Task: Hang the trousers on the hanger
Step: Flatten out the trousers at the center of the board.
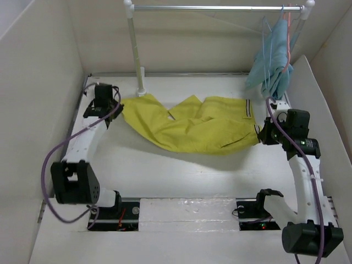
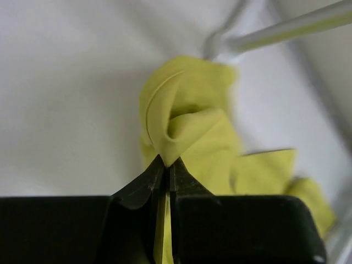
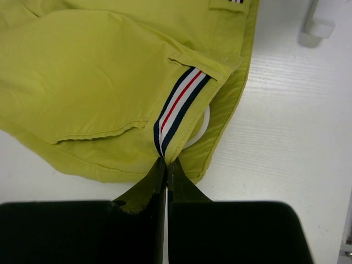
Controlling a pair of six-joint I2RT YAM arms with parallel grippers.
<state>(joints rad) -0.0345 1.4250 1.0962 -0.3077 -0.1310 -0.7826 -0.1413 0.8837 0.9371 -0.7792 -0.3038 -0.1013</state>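
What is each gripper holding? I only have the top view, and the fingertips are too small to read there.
Observer: The left gripper is shut on a bunched fold of the trousers.
Operator: And the right one?
Observer: The right gripper is shut on the trousers' edge, right where the striped waistband ends.
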